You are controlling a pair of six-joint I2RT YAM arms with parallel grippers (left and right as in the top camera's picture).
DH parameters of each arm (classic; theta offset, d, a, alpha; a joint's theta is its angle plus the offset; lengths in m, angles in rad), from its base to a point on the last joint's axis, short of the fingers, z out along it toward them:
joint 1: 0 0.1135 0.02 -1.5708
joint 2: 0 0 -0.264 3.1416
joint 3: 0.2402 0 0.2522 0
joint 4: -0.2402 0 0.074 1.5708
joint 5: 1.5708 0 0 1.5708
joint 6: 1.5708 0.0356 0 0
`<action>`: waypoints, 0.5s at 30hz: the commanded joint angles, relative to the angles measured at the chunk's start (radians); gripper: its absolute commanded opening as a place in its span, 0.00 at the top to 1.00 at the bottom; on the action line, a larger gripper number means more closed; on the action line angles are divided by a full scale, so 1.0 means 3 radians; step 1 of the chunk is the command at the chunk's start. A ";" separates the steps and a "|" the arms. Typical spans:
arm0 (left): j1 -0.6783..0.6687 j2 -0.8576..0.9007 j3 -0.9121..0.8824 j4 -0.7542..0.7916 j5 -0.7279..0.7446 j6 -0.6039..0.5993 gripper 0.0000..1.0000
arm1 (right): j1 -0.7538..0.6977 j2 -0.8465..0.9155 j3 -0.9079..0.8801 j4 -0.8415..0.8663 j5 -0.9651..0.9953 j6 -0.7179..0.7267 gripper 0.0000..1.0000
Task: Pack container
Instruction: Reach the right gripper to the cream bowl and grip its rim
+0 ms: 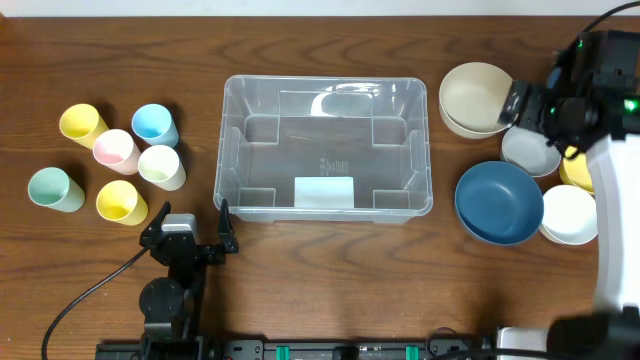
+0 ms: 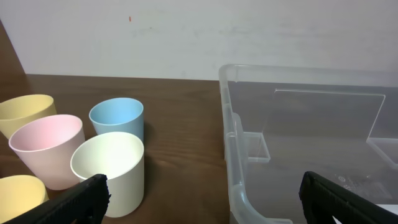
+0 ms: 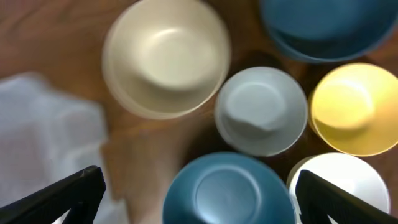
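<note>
The container (image 1: 325, 150) is a large clear bin with a pale label, standing mid-table with nothing in it; its near left corner shows in the left wrist view (image 2: 233, 149). My left gripper (image 1: 190, 228) is open and holds nothing, low at the front, between the cups and the container's corner (image 2: 205, 202). My right gripper (image 1: 525, 108) is open and holds nothing, hovering over the bowls at the right; the right wrist view shows its jaws (image 3: 199, 199) spread either side of a blue bowl (image 3: 227, 190) below.
Several pastel cups (image 1: 118, 150) stand at the left. At the right are a beige bowl (image 1: 478, 98), a grey bowl (image 1: 530, 152), the blue bowl (image 1: 499, 202), a white bowl (image 1: 568, 215) and a yellow bowl (image 3: 354, 109). Another blue bowl (image 3: 323, 28) lies beyond.
</note>
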 commanded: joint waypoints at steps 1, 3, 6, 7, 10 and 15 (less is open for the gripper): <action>-0.0011 -0.0020 -0.0060 -0.0117 -0.0037 0.0047 0.02 | -0.0041 0.0345 0.0048 0.0167 0.0179 0.0476 0.02; -0.0011 -0.0020 -0.0060 -0.0117 -0.0037 0.0047 0.02 | -0.0038 0.0537 0.0048 0.0360 0.0099 0.0474 0.05; -0.0011 -0.0020 -0.0060 -0.0117 -0.0037 0.0047 0.02 | -0.0037 0.0786 0.0048 0.0665 -0.0041 0.0397 0.08; -0.0011 -0.0020 -0.0060 -0.0117 -0.0037 0.0047 0.02 | -0.0037 0.0871 0.0048 0.0771 -0.0058 0.0376 0.08; -0.0011 -0.0020 -0.0060 -0.0117 -0.0037 0.0047 0.02 | -0.0034 0.1035 0.0048 0.0974 -0.0056 0.0375 0.11; -0.0011 -0.0020 -0.0060 -0.0117 -0.0037 0.0047 0.02 | -0.0032 0.1258 0.0048 0.1233 -0.0071 0.0376 0.17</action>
